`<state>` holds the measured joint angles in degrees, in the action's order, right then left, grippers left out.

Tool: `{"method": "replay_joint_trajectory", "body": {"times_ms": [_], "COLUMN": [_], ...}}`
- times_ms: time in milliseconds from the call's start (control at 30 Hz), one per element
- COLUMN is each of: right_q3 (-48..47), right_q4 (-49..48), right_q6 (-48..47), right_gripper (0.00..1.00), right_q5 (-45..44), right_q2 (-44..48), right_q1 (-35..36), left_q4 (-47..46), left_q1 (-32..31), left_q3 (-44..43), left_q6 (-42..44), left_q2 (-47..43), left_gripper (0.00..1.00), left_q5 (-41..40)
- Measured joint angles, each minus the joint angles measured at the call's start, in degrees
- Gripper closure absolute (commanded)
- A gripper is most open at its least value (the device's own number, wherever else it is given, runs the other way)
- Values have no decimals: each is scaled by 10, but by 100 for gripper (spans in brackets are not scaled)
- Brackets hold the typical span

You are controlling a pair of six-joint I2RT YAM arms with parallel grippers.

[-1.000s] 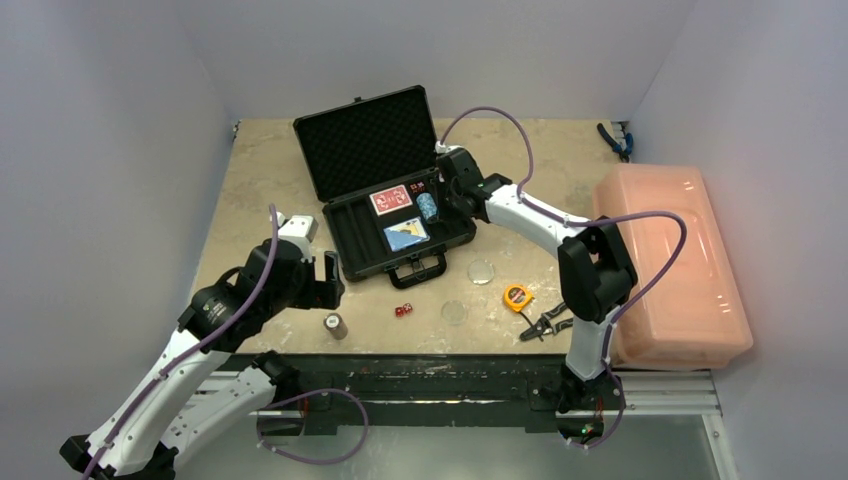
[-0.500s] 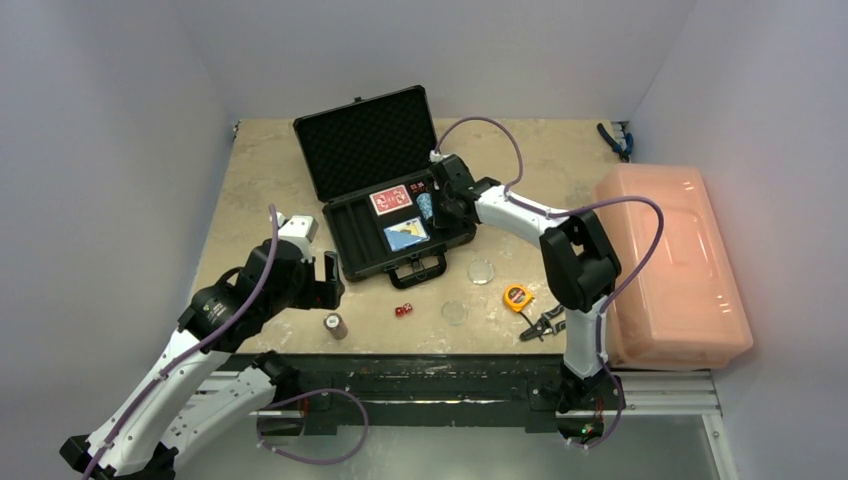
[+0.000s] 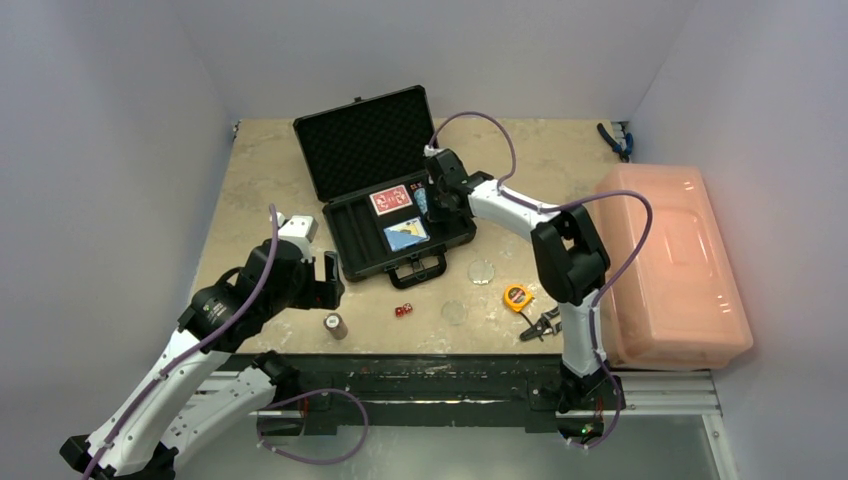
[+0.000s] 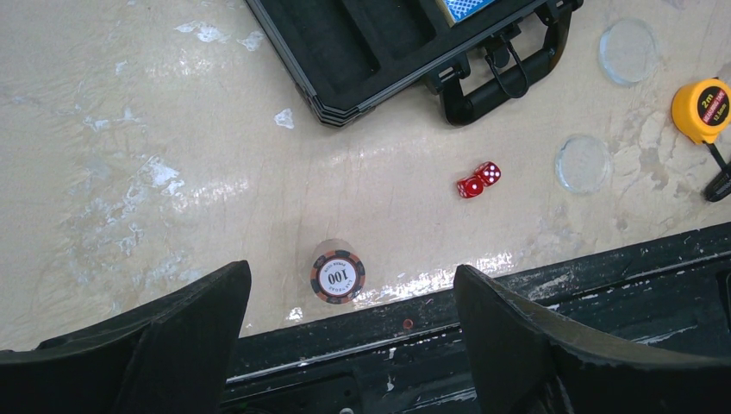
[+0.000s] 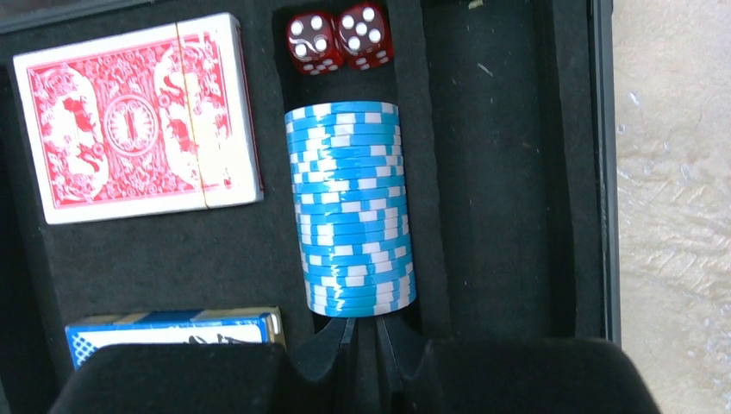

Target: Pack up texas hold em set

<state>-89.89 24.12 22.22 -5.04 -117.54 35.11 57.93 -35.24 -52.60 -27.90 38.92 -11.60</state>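
Blue chip stack (image 5: pixel 352 207) now lies on its side in a foam channel of the black briefcase (image 5: pixel 569 172). A second ago it already lay there, with the right pincer (image 5: pixel 362 336) over the case's right side, and the arm has reached farther in since. That pincer's fingers are drawn almost together, pinching nothing, with the tips at the stack's near end (touching or just apart, I cannot tell). By my reading, one more piece is packed.

Inside the case also sit the red deck (image 5: pixel 138 116), the blue deck (image 5: pixel 172 332) and two red dice (image 5: pixel 339 39) just beyond the stack. The channel to the right looks bare, and the lid stands open.

Out on the desk (image 4: pixel 172 172) wait a small chip stack (image 4: pixel 337 276), another dice pair (image 4: pixel 478 179) and two clear discs (image 4: pixel 584 162). The left pincer (image 4: pixel 352 297) hovers spread wide above that small stack, holding nothing.
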Motion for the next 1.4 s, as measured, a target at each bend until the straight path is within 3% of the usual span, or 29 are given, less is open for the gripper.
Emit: {"method": "replay_joint_trajectory", "body": {"times_ms": [733, 900, 1233, 1400], "right_q3": [-70, -70, -52, -32], "right_q4": [12, 12, -3, -23], "right_q6": [-17, -22, -25, -30], "right_gripper": [86, 80, 48, 39], "right_q5": [-6, -6, 5, 6], "right_q2": [-49, -49, -41, -30], "right_q1": [0, 0, -3, -3], "left_q4": [0, 0, 0, 0], "left_q1": [0, 0, 0, 0], "left_q3": [0, 0, 0, 0], "left_q6": [0, 0, 0, 0], "left_q2": [5, 8, 10, 9], "left_gripper": [12, 12, 12, 12], "left_q5": [-5, -6, -7, -8]}}
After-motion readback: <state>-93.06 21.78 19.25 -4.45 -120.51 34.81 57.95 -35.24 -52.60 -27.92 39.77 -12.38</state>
